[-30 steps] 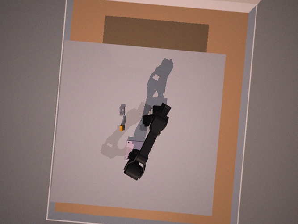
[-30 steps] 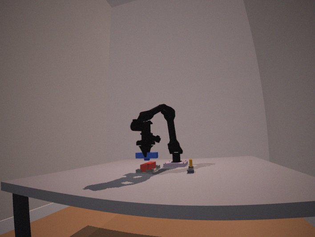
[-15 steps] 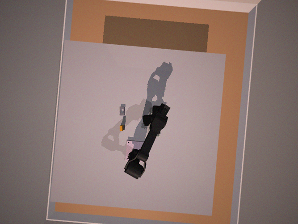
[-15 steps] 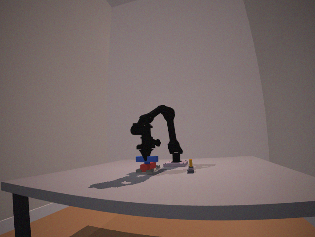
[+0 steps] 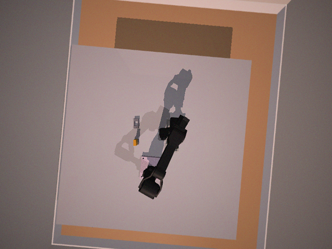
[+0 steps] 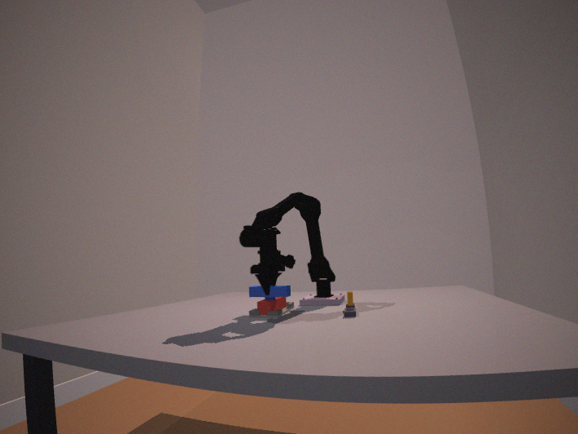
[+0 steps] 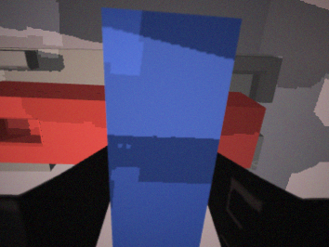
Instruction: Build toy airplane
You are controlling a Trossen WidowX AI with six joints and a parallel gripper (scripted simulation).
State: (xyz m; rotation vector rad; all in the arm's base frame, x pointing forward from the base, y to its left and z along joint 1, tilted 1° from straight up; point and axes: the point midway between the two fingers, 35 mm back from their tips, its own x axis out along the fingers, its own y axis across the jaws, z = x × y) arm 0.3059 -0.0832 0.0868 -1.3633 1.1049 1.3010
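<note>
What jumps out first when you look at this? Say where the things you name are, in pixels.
The black robot arm (image 5: pixel 173 145) (image 6: pixel 313 233), bent over the pale table (image 5: pixel 106 194) (image 6: pixel 373 345), draws the eye. Below its gripper (image 6: pixel 267 291) (image 7: pixel 159 151) come bright colors: a blue bar (image 6: pixel 280 290) (image 7: pixel 167 102) held above a red block (image 6: pixel 270 306) (image 7: pixel 70 130). A small yellow piece (image 5: pixel 135 142) (image 6: pixel 349 298) stands apart.

From my station I am observing a matte-black jointed arm, its pinkish base plate showing dark screw dots near its corners.
</note>
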